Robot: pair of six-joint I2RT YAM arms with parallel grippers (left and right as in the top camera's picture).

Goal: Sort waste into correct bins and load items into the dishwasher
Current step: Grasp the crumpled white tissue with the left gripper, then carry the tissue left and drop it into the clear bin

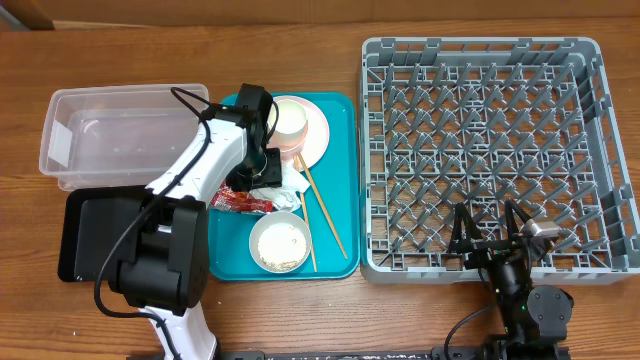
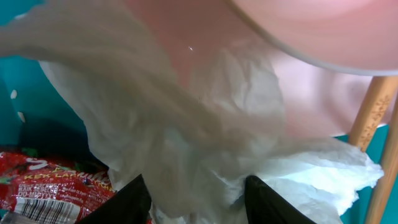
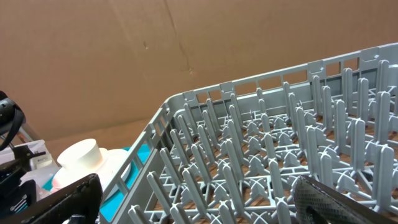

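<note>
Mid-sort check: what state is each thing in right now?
Left gripper: fingers straddle the napkin, grip unclear.
Right gripper: open, empty.
Dish rack: empty.
Clear tub: looks empty.
Wrapper: lying on the teal tray.
Bowl: upright on the tray.
Chopsticks: lying on the tray.

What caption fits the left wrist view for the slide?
Left pincer straddling the crumpled white napkin on the teal tray, red wrapper on one side, chopstick on the other.
</note>
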